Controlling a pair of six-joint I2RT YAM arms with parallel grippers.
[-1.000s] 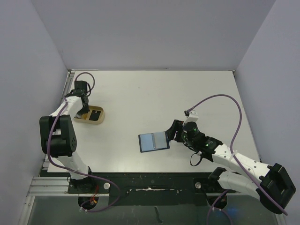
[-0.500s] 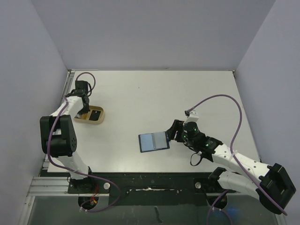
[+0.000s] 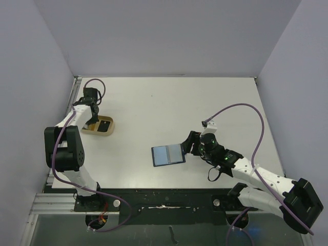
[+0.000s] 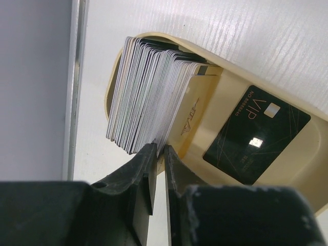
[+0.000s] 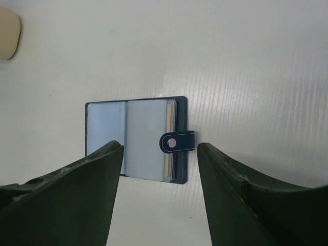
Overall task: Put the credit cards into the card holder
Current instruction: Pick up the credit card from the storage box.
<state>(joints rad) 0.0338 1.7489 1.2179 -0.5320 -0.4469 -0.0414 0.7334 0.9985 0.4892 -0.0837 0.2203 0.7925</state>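
A thick stack of credit cards (image 4: 154,97) stands on edge in a beige tray (image 4: 287,179), its front card tan. A black card (image 4: 256,136) lies flat next to the stack. My left gripper (image 4: 160,148) sits at the stack's near edge, its jaws drawn to a thin slit and pinching the edge of a card. From above, it (image 3: 91,120) hangs over the tray's left end. The navy card holder (image 5: 136,138) lies open, light blue sleeves up and its snap tab (image 5: 177,142) pointing right. My right gripper (image 5: 160,146) hovers open just above it, holding nothing.
The tray (image 3: 105,133) sits close to the table's left edge, beside a metal rail (image 4: 74,87) and the left wall. The card holder (image 3: 167,155) lies mid-table toward the front. A purple cable (image 3: 246,110) loops above the right arm.
The left jaws have narrowed onto the edge of the card stack. Neither arm has moved noticeably, and the card holder lies where it was.
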